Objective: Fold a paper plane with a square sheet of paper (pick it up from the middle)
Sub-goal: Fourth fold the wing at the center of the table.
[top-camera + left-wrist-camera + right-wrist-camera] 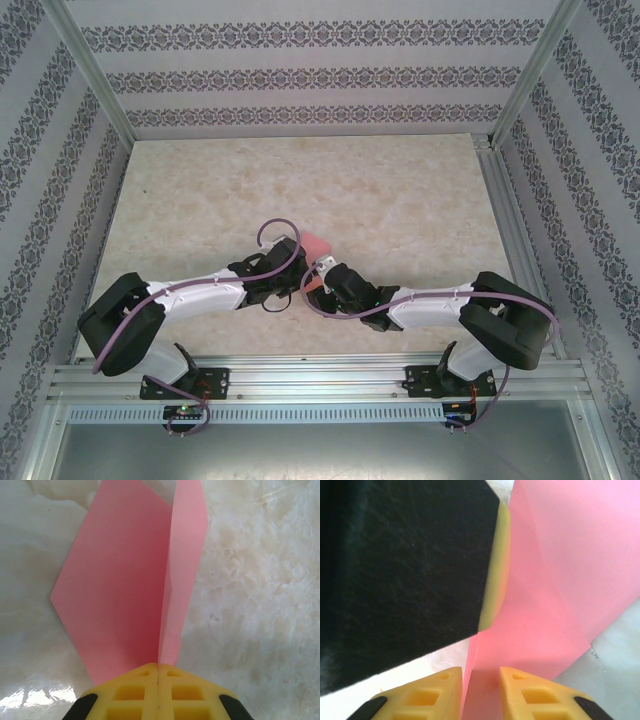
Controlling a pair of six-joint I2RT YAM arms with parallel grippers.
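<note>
**While the left pinches the fold, the right straddles it**

As I look down from overhead, both arms meet over the middle of the table (pixel 400 190), with a pink corner of the sheet of paper (pixel 316 243) poking out at 12 o'clock from the wrists. On my left wrist camera the left gripper (pixel 158 672) is clenched, its yellow fingers pressed together on the sheet's crease. One flap spreads towards 10 o'clock; the other stands upright and runs to 12 o'clock. On the right wrist camera the right gripper (pixel 481 682) has its jaws apart, the folded paper rising between them towards 1 o'clock. I cannot tell whether its pads touch the paper. The left gripper's black body sits at 10 o'clock, its yellow pad against the sheet.
</note>
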